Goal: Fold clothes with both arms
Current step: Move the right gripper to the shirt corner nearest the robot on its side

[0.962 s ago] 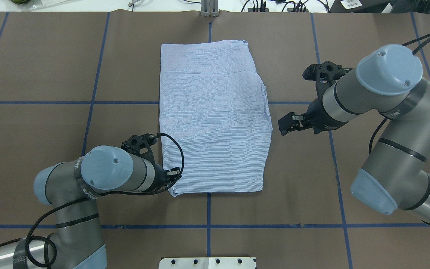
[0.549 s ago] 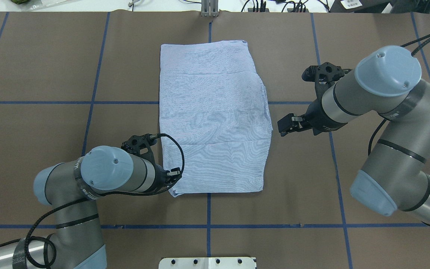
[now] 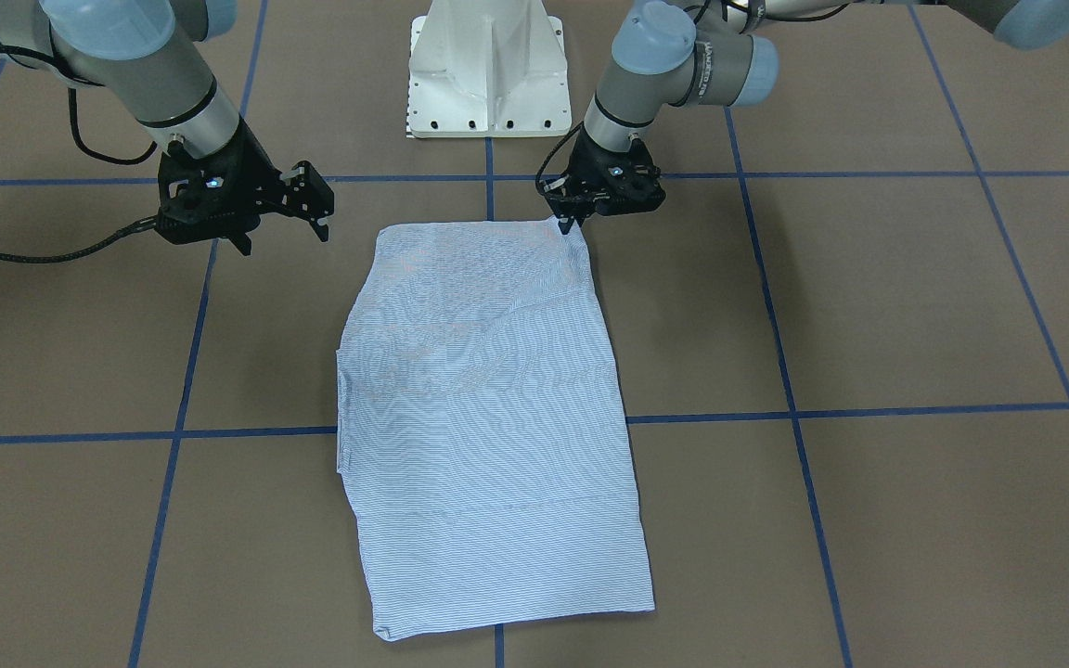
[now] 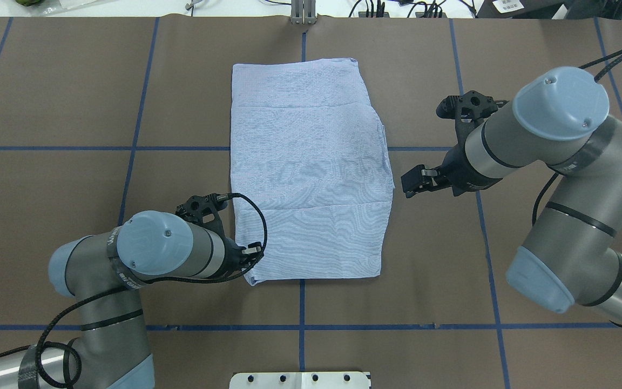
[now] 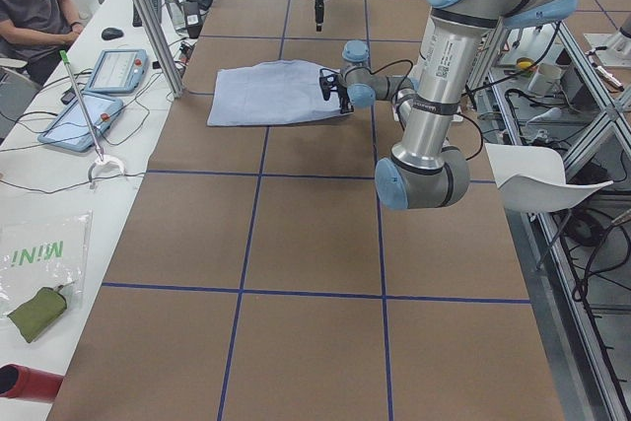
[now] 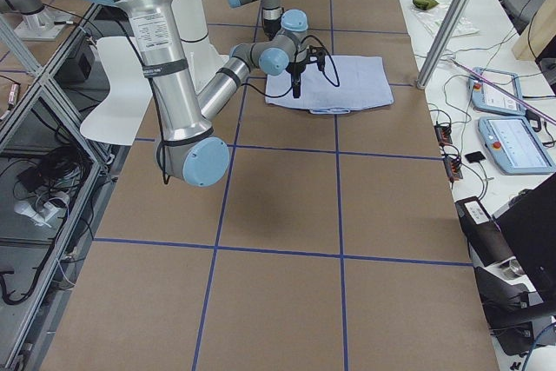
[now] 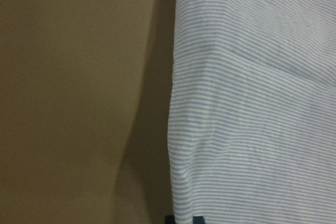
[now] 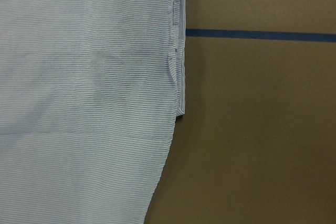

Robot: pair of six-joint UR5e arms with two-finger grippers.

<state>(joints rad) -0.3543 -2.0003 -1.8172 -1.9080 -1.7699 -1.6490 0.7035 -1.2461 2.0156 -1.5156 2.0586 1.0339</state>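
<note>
**Item:** shirt (image 4: 311, 173), light blue, fine stripe. Folded to a long panel, flat at mid-bench (image 4: 73, 189), short edge toward the robot.

**Left pincer** (image 3: 572, 223): tips down on the shirt's near left corner, fingers drawn close. Cannot tell whether cloth is pinched.

**Right pincer** (image 3: 282, 227): spread wide, empty, above bare bench just beside the shirt's right edge, about halfway along it.

**Step in hand (judged):** taking the near hem for an end-over-end fold.

**Handling advice:** bring the right pincer to the near right corner, nip every layer, lift both corners level, carry evenly to the far edge, and keep the hem taut to avoid skew.
</note>
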